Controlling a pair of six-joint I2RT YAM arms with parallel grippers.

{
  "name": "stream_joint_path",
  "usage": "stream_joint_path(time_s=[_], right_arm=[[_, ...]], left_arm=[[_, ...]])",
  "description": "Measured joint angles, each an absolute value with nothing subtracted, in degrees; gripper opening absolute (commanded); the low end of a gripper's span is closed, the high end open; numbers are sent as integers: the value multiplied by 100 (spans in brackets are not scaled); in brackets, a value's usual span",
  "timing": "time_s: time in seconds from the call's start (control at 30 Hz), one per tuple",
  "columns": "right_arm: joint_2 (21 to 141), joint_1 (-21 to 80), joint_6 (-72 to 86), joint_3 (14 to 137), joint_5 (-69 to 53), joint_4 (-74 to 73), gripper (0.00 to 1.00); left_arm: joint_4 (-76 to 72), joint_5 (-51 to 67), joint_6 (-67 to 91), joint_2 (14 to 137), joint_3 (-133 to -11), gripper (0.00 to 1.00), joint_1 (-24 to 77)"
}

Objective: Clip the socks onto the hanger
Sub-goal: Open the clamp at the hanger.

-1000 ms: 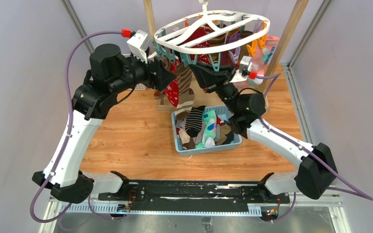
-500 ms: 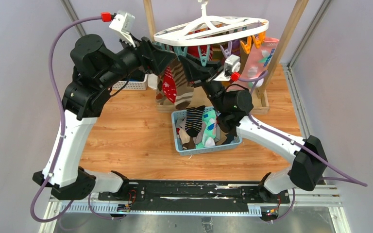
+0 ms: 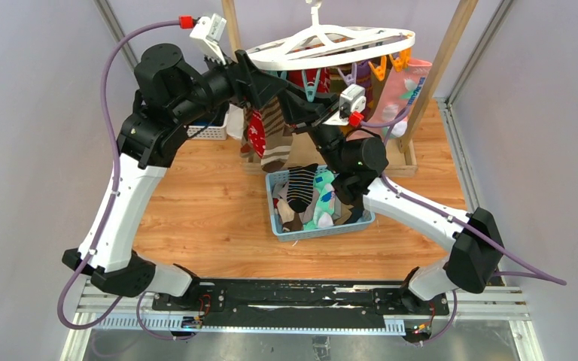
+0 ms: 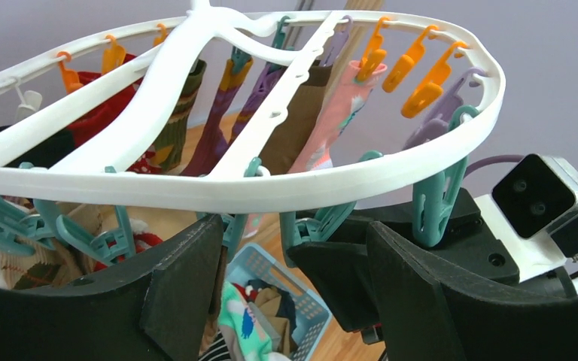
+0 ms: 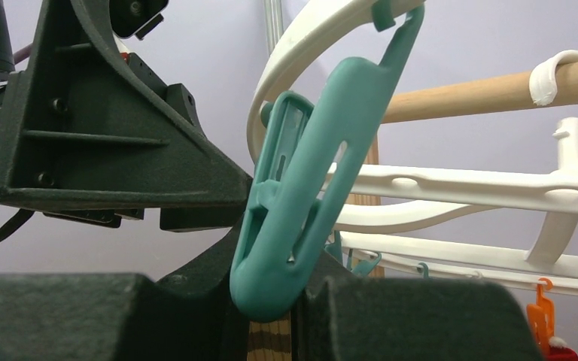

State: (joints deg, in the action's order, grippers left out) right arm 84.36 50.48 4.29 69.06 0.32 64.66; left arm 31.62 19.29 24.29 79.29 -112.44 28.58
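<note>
The hanger (image 3: 317, 31) hangs at 12 o'clock over the table (image 3: 196, 218), between the posts (image 3: 442, 64) of a wooden frame. Both arms reach up to its near side. The left gripper (image 3: 273, 81) comes in from 9 o'clock with its fingers (image 4: 188, 286) spread wide and nothing gripped. In its wrist view the white rim (image 4: 271, 192) runs across just above them, and teal clips (image 4: 312, 226) dangle in the gap. The right gripper (image 3: 295, 105) comes up from 5 o'clock, just beside the left one. Its fingers (image 5: 414, 316) are narrow, nearly closed behind one teal clip (image 5: 301, 188) that hangs tilted from the rim. On the hanger a brown sock (image 3: 271, 139) hangs beside a red one at its 9 o'clock side, and a pink sock (image 3: 399, 90) hangs at 3 o'clock under orange clips (image 3: 380, 69). More socks (image 3: 301, 192) lie heaped in the basket (image 3: 323, 229) at the table's centre, at 6 o'clock of the hanger
</note>
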Motion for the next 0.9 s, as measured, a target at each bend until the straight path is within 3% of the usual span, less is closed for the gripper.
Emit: stream_joint_path(time_s=[0.5,0.9], right_arm=[[8364,5048,340,6906,64,6281,0],[8270,5048,342,6895,60,6104,0]], left_arm=[[3140,2123,2757,8256,-11415,60,2858],[3179,2119,2698,8193,-11437,67,2858]])
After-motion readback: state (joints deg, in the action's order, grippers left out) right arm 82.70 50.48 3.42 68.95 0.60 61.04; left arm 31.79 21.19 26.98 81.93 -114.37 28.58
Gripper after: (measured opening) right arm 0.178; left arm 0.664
